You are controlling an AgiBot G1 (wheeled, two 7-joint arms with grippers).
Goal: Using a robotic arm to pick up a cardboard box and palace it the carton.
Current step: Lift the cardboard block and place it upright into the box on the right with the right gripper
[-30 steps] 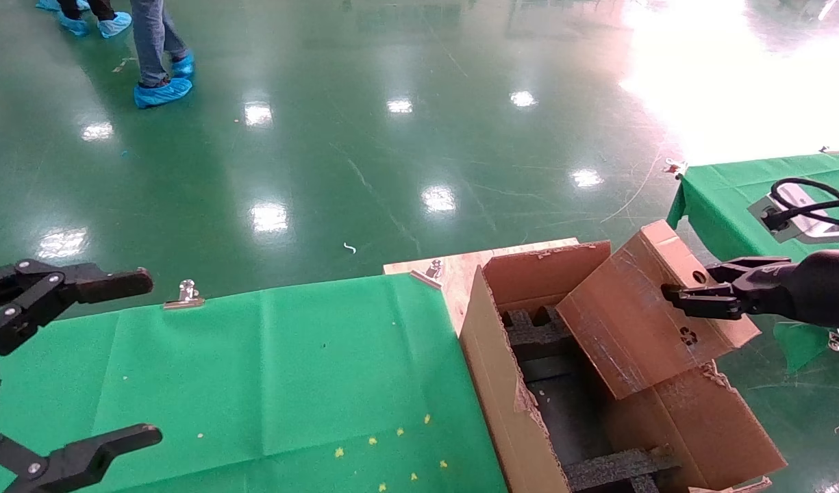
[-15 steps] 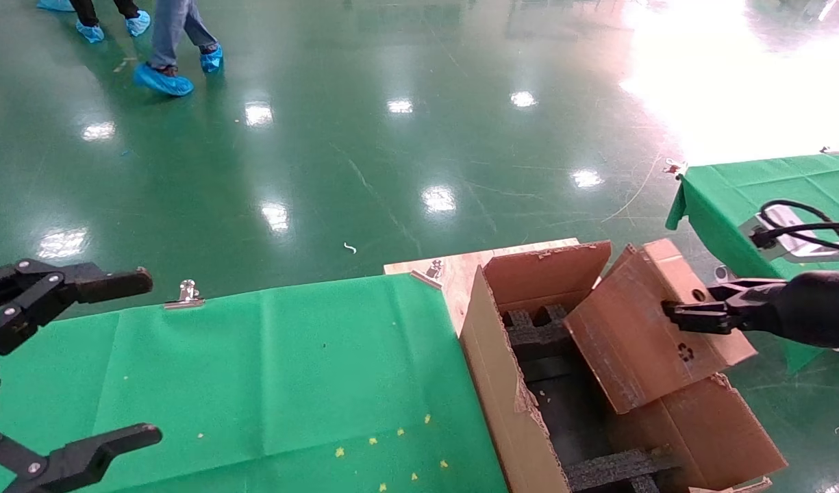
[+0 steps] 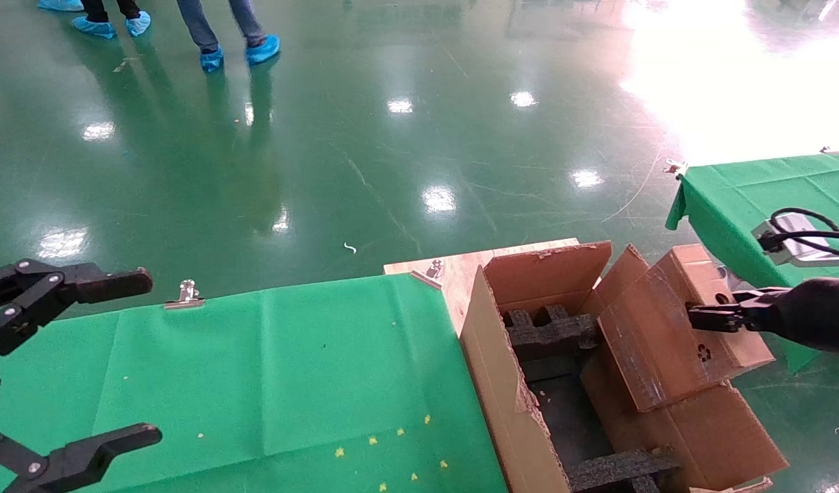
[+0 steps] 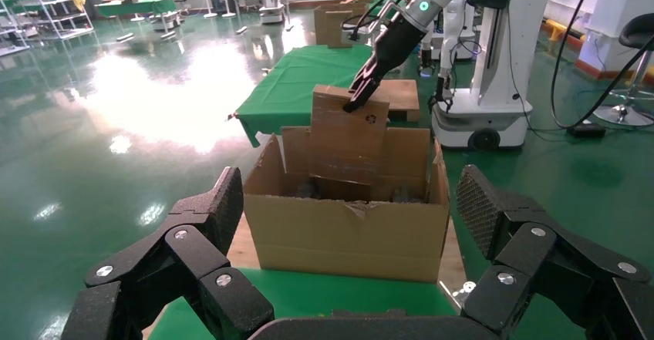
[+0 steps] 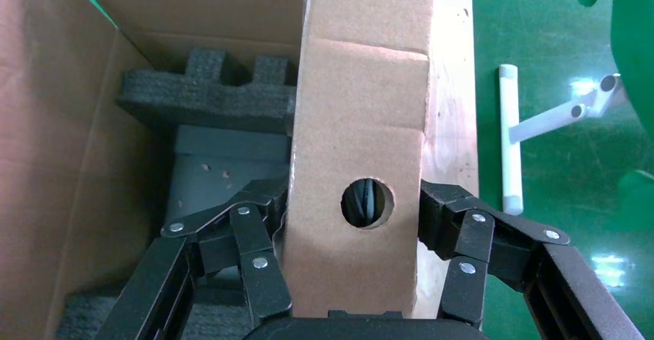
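cardboard box in right hand

The carton stands at the right end of the clothed table, partly on a wooden board, with foam inserts inside it. The cardboard box sits tilted over the carton's right side, its lower end down inside the opening, clamped at its upper end by the right gripper, which reaches in from the right. The left gripper hangs with fingers spread over the table's left end, well apart from the carton, and a second clothed table lies farther right.
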